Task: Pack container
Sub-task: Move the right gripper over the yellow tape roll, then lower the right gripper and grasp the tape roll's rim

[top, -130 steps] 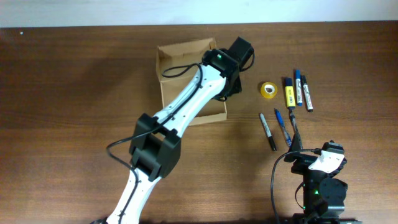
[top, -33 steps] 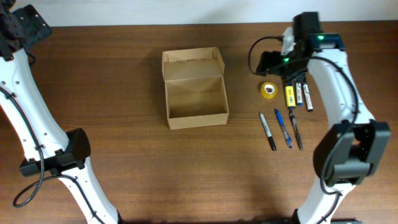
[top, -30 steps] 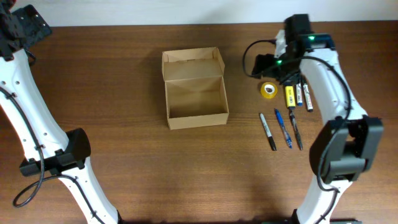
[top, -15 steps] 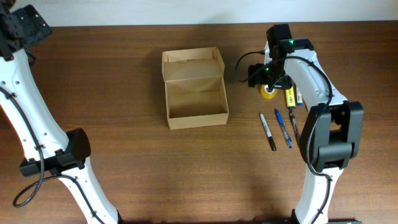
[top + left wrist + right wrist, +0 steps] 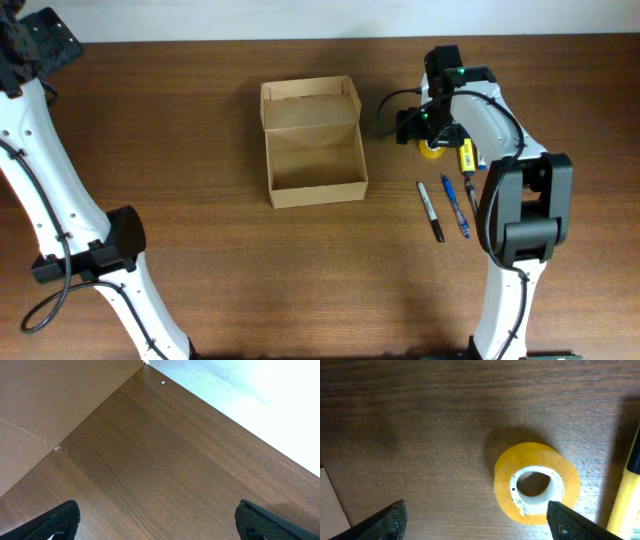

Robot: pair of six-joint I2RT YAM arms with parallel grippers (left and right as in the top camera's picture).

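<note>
The container [image 5: 312,140] is a tan cardboard box standing open mid-table, its lid flap folded back. In the right wrist view only its corner [image 5: 327,502] shows. A yellow tape roll [image 5: 537,482] lies flat to the box's right; in the overhead view the tape roll [image 5: 433,151] is partly hidden by my right gripper [image 5: 422,126]. The right gripper [image 5: 480,522] hangs open just above the table, the roll beside its right finger [image 5: 570,521] and not gripped. My left gripper [image 5: 162,525] is open over bare wood at the table's far left corner.
Markers [image 5: 466,154] lie right of the tape roll, a yellow one [image 5: 626,487] close beside it. Three pens [image 5: 456,206] lie nearer the front. The left arm [image 5: 50,170] runs down the table's left side. A tan surface [image 5: 45,405] lies past the table edge.
The right arm has swung left from above the markers to over the tape roll. The left arm has moved from over the box to the table's far left corner.
</note>
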